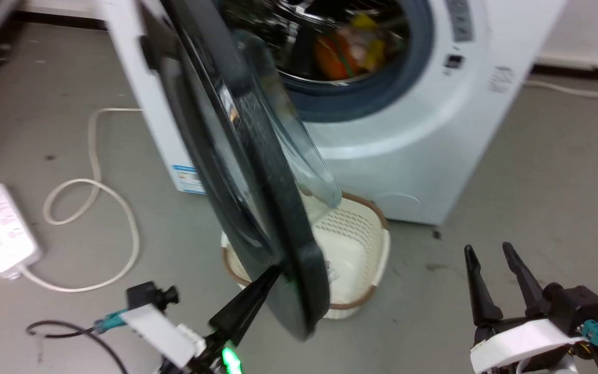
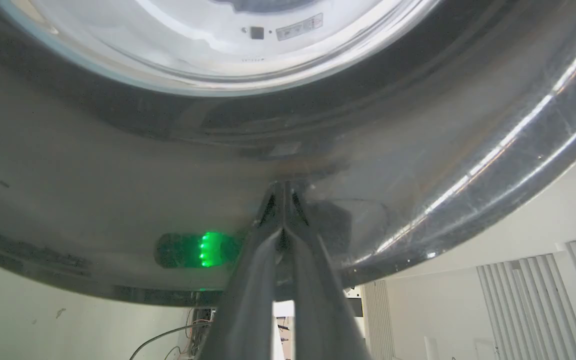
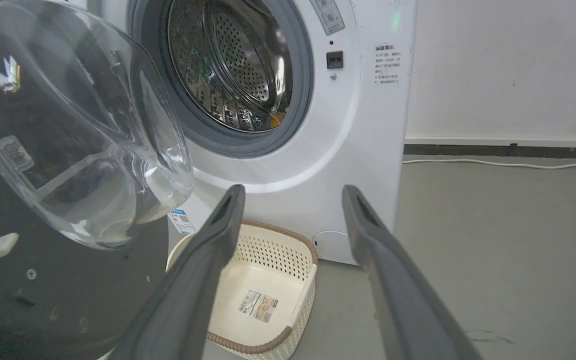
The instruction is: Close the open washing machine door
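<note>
The washing machine door (image 1: 236,156) stands half open, swung out from the washing machine (image 1: 423,145) toward seven o'clock, by a cream basket (image 1: 356,244). Left gripper (image 1: 272,276), fingers pinched together, touches its outer face; right gripper (image 1: 487,250) spread wide, empty, at four o'clock

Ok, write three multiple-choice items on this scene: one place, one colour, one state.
1. Where is the cream basket? A) on the floor before the washing machine B) on a table C) atop the machine
2. The rim of the washing machine door is: A) white B) black C) red
3. The right gripper is: A) open B) shut on the door C) shut on the basket

1 A: it sits on the floor at the machine's base. 2 B: the rim is glossy black. 3 A: its jaws stand apart, empty.
</note>
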`<state>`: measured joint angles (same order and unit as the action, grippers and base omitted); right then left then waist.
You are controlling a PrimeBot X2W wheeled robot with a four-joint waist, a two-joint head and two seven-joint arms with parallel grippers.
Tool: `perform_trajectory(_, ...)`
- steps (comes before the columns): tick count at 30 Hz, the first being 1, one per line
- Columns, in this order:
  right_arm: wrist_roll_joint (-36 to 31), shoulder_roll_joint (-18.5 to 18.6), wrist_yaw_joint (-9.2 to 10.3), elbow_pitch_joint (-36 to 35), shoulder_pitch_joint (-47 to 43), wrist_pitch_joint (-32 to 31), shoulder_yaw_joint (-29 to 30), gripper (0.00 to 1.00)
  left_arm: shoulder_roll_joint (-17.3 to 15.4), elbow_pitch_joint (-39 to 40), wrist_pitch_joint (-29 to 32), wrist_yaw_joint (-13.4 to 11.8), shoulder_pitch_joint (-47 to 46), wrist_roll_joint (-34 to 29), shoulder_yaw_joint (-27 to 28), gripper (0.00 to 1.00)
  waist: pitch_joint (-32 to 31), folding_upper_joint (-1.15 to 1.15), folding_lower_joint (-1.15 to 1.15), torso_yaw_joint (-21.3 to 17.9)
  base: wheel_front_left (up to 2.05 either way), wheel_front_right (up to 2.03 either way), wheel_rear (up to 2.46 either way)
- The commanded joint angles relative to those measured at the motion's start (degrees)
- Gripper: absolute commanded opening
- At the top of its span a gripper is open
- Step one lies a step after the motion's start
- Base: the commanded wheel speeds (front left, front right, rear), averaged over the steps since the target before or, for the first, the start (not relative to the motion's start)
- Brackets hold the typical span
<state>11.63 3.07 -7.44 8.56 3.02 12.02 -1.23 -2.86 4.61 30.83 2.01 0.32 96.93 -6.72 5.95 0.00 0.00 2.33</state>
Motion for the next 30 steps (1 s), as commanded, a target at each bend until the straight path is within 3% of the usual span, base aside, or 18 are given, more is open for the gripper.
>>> perform_trajectory(1,-0.1,-0.1,-0.05,-0.5,0.9,-0.2,0.1,1.0,0.0,-1.1,-1.8,1.0,-2.3,0.7,-2.1,0.0,3.1,0.0,0.0,-4.7,0.0,0.0,0.0)
perform_trajectory(8,0.6,-0.2,-0.05,-0.3,2.7,0.4,0.6,1.0,0.0,-5.5,-8.7,2.9,-9.5,3.3,-7.4,0.0,6.4,0.0,0.0,-11.2,0.0,0.0,0.0)
perform_trajectory(14,2.3,-0.2,-0.05,1.5,3.9,1.6,-0.1,1.0,0.0,-12.4,-16.9,3.9,-21.3,5.4,-11.5,0.0,9.4,0.0,0.0,-17.2,0.0,0.0,0.0)
perform_trajectory(22,4.5,-0.2,-0.05,3.4,5.8,2.6,-2.1,1.0,0.0,-22.9,-26.4,4.3,-34.9,7.4,-12.3,0.0,11.9,0.0,0.0,-21.3,0.0,0.0,0.0)
perform_trajectory(30,5.5,-0.2,-0.05,4.7,7.3,2.9,-3.4,1.0,0.0,-34.1,-30.1,5.1,-46.0,9.2,-11.9,0.0,13.1,0.0,0.0,-23.1,0.0,0.0,0.0)
